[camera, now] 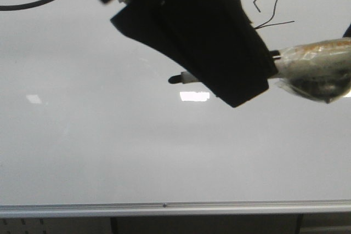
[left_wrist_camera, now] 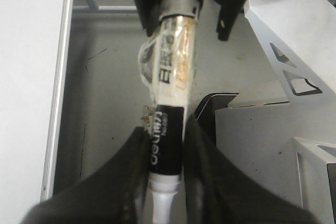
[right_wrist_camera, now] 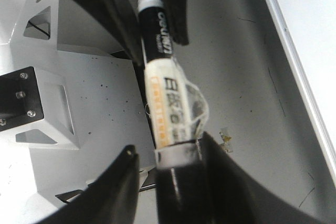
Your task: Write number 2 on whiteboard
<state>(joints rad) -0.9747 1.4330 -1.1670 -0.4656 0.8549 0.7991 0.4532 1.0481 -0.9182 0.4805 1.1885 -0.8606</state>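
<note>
Closest to your front camera is the left gripper [camera: 219, 64], a big dark blurred mass across the top centre, blocking part of the whiteboard [camera: 109, 152]. From under it a marker [camera: 184, 78] sticks out, dark tip pointing toward the left side of the front view. The tip's contact with the board can't be judged from here.

In the left wrist view you see the left gripper [left_wrist_camera: 167, 156] with its jaws narrowed onto the marker's [left_wrist_camera: 167, 129] black printed section, one finger [left_wrist_camera: 131, 166] on each side, touching the barrel. The pale taped barrel runs on past the jaws, into a dark holder.

The right wrist view shows the same marker [right_wrist_camera: 164, 77] from the other end. Right gripper [right_wrist_camera: 168, 166]: the black end of the marker sits between the jaws, against one finger [right_wrist_camera: 220, 177], but there's a visible gap to the other finger, so you can't tell whether it's clamped. In the front view the taped, plastic-wrapped barrel [camera: 315, 67] comes in from the right edge, just beside the left gripper.

The number 2 [camera: 269, 12] is on the whiteboard, upper right in the front view, thin black line, hooked top, long slanted base stroke. It sits just above the wrapped barrel and right beside the left gripper's edge, well apart from the marker tip.

The silver rail [camera: 164, 207] runs along the whiteboard's lower edge. Bright rectangular reflection [camera: 194, 96] just below the marker tip, a smaller one [camera: 34, 98] far left. A black cable [camera: 38, 1] curves in at top left.
</note>
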